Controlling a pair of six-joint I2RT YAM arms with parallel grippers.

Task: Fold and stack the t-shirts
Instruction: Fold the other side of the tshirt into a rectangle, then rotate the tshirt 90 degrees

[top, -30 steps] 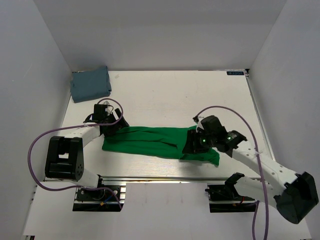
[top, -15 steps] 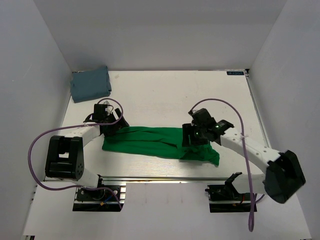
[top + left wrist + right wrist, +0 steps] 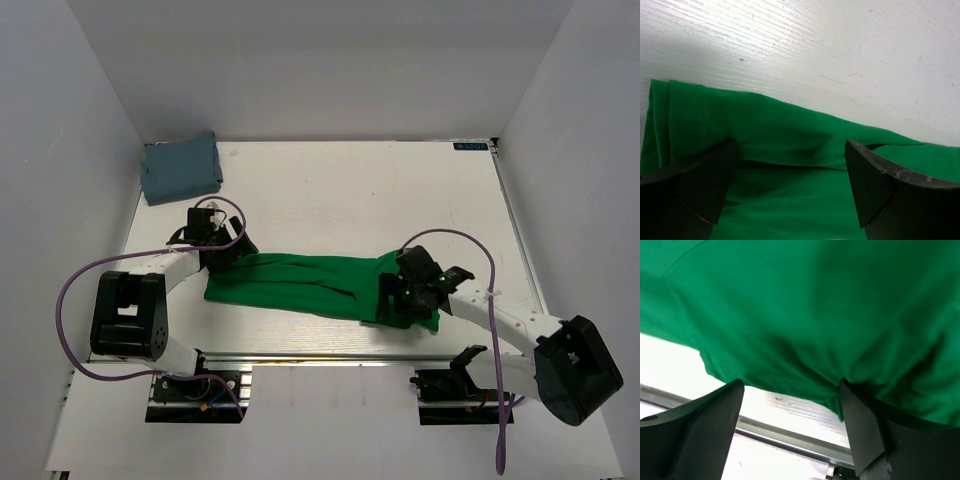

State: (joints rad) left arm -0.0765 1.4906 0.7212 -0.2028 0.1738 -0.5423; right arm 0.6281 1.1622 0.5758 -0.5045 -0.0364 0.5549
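Note:
The bright green t-shirt [image 3: 300, 280] lies as a long crumpled strip across the near part of the table. My left gripper [image 3: 228, 255] sits low over its left end. In the left wrist view the left gripper [image 3: 790, 150] is open wide, and green cloth [image 3: 790, 130] fills the gap under its fingers. My right gripper [image 3: 400, 298] is at the shirt's right end, near the front edge. The right wrist view shows that gripper [image 3: 791, 387] open, with the shirt's hem [image 3: 815, 300] between the fingertips and bare table below it. The grey-blue t-shirt [image 3: 180, 170] lies folded at the far left corner.
The white table [image 3: 350, 190] is boxed in by white walls on the left, back and right. An aluminium rail [image 3: 330, 357] runs along the front edge, just below the right gripper, and shows in the right wrist view as the rail [image 3: 790, 435].
My right gripper was moving down half a second ago. It then dropped toward the front right end of the green shirt, its jaws widening. The left arm stayed still.

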